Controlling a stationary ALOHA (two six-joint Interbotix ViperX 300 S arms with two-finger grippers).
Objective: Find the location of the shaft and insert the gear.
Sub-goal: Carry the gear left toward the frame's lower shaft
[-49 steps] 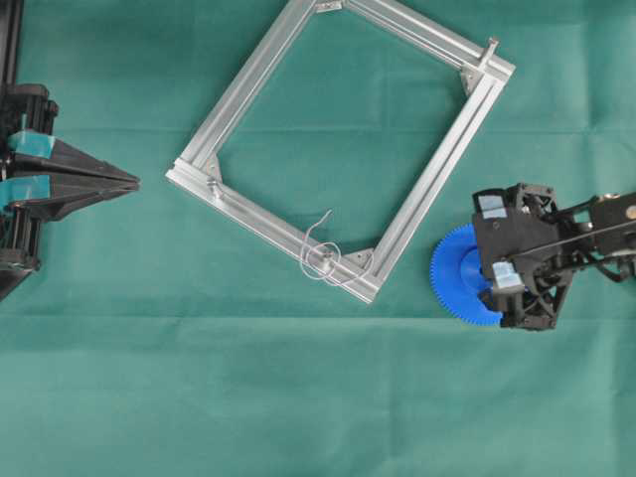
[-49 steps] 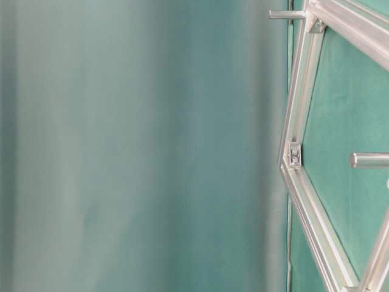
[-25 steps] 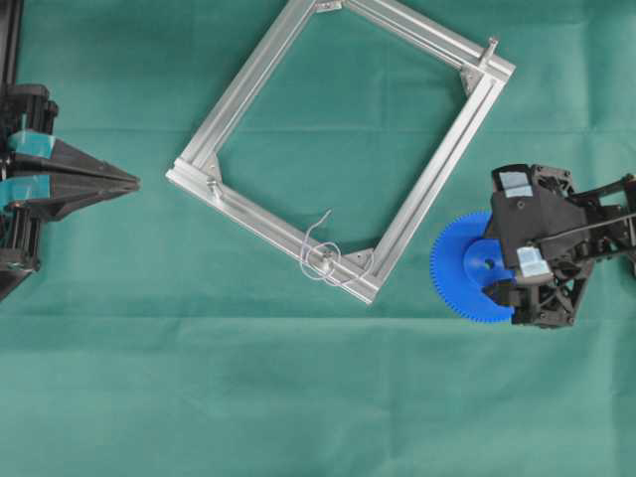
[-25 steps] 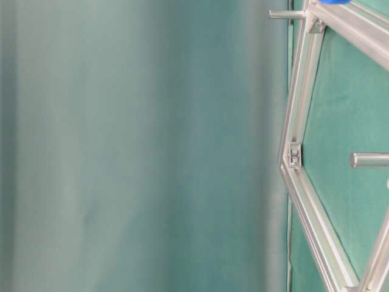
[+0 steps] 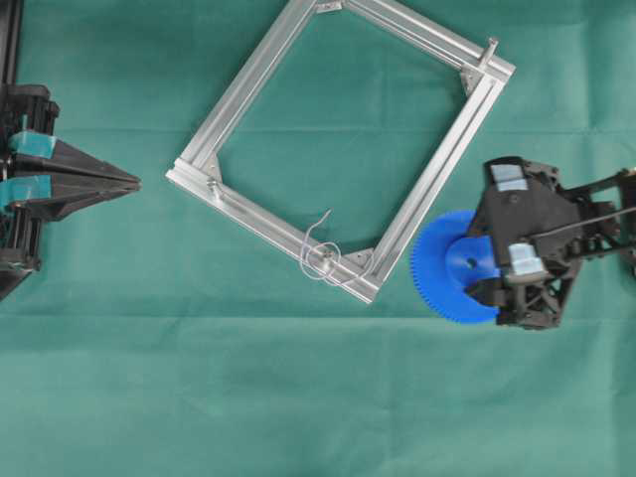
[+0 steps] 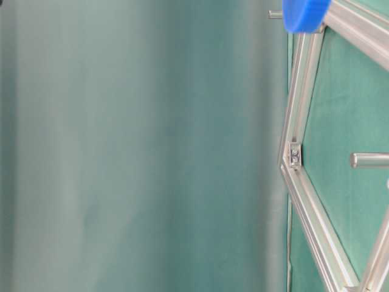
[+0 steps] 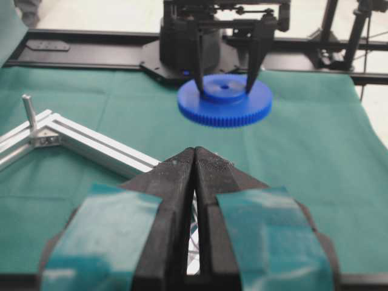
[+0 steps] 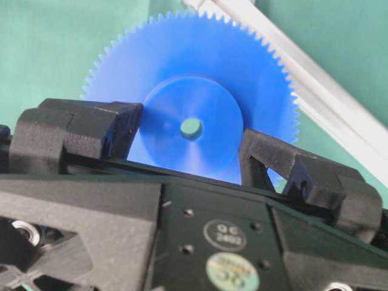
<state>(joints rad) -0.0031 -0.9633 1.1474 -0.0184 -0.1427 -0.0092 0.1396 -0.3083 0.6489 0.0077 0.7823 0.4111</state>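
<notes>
The gear (image 5: 435, 268), a bright blue toothed disc, hangs level above the cloth just right of the frame's near corner. My right gripper (image 5: 477, 266) is shut on its raised hub (image 8: 182, 154), one finger on each side, as the left wrist view also shows for the gear (image 7: 224, 104). The shaft (image 5: 323, 260) stands on the near corner bracket of the aluminium frame (image 5: 248, 84), with pale wire looped around it, about a gear's width left of the gear. My left gripper (image 5: 134, 181) rests shut and empty at the far left; its fingers (image 7: 182, 176) hide the shaft in its own view.
Bare posts stand at other frame corners (image 5: 490, 48) (image 7: 27, 110). The frame rail (image 8: 327, 91) runs close beside the gear's teeth. In the table-level view the gear's edge (image 6: 307, 13) shows at the top over the frame (image 6: 298, 109). Green cloth covers the table.
The right gripper has carried the gear a little left, toward the frame's near corner; the gear's edge has come into the table-level view. The left arm has not moved.
</notes>
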